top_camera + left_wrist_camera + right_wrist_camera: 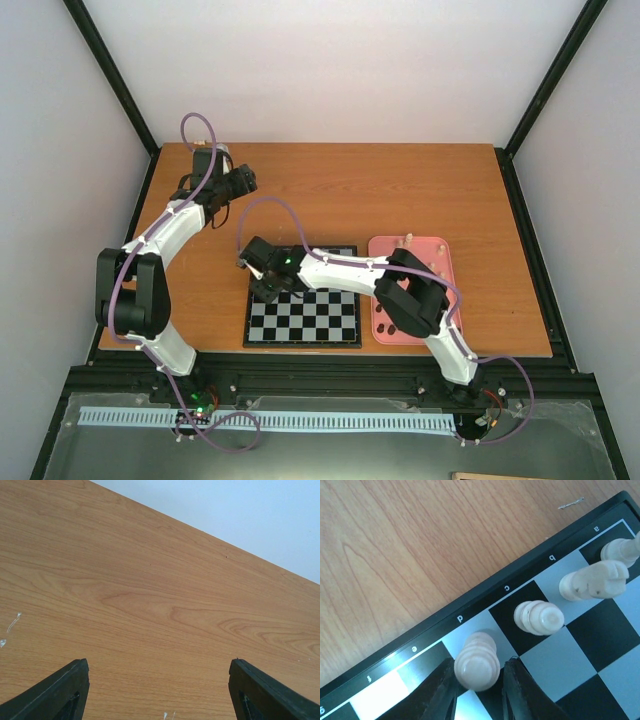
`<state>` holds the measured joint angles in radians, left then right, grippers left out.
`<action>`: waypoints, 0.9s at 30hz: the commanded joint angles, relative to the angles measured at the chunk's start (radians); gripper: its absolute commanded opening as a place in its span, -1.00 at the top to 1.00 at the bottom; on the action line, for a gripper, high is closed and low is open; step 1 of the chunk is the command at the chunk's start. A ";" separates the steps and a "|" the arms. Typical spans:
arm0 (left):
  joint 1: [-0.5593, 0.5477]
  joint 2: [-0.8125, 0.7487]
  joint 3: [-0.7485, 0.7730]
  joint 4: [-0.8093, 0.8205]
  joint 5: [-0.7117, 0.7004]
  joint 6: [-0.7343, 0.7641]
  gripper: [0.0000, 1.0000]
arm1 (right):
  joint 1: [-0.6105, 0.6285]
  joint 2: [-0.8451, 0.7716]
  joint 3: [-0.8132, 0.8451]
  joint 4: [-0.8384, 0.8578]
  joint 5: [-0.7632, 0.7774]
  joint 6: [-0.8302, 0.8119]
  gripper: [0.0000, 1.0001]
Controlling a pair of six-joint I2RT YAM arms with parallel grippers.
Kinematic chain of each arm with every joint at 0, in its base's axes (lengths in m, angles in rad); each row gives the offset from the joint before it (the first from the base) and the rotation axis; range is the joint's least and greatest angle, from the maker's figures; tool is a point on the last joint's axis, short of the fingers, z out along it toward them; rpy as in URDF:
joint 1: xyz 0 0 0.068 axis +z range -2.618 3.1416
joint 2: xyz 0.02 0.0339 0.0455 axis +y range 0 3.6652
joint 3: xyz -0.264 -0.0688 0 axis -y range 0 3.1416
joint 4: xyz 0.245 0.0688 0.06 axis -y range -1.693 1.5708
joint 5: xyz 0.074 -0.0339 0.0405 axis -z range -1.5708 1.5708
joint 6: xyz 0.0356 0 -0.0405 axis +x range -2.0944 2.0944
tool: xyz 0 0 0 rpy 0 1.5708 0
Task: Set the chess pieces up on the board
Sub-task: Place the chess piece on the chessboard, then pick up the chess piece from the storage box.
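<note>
Over at the board's lettered rim, the right gripper stands astride a cream piece upright on the d square, one finger close by each flank.

Pinching it?

Can't tell; the gaps are too fine to read. Three more cream pieces line the c, b and a squares beside it.

And the left gripper?

Spread wide above the wooden table, well apart from the board, its dark fingers low in the wrist view.

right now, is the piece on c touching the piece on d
Apart. The right wrist view shows a strip of bare black square between the c piece and the d piece.
</note>
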<state>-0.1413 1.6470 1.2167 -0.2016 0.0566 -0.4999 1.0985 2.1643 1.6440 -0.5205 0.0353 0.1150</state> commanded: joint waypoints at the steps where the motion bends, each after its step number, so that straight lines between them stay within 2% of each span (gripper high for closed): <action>1: 0.005 0.002 0.030 0.018 0.009 0.006 -0.57 | 0.002 -0.087 -0.028 0.021 -0.020 -0.016 0.38; 10: 0.006 0.000 0.032 0.013 0.005 0.011 -0.58 | 0.004 -0.242 -0.122 0.048 -0.030 -0.038 0.17; 15: 0.006 -0.008 0.030 0.011 0.009 0.011 -0.59 | -0.016 -0.361 -0.198 0.056 0.109 -0.018 0.02; 18: 0.006 -0.020 0.025 0.011 0.010 0.011 -0.62 | -0.080 -0.405 -0.241 0.038 0.187 0.025 0.00; 21: 0.006 -0.029 0.020 0.014 0.015 0.011 -0.77 | -0.167 -0.438 -0.295 0.022 0.280 0.066 -0.07; 27: 0.006 -0.022 0.024 0.014 0.023 0.017 -0.94 | -0.336 -0.508 -0.414 -0.010 0.388 0.129 -0.18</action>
<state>-0.1413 1.6466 1.2167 -0.2016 0.0654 -0.4942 0.8368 1.7149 1.2915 -0.4877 0.2981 0.1829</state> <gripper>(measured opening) 0.941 0.579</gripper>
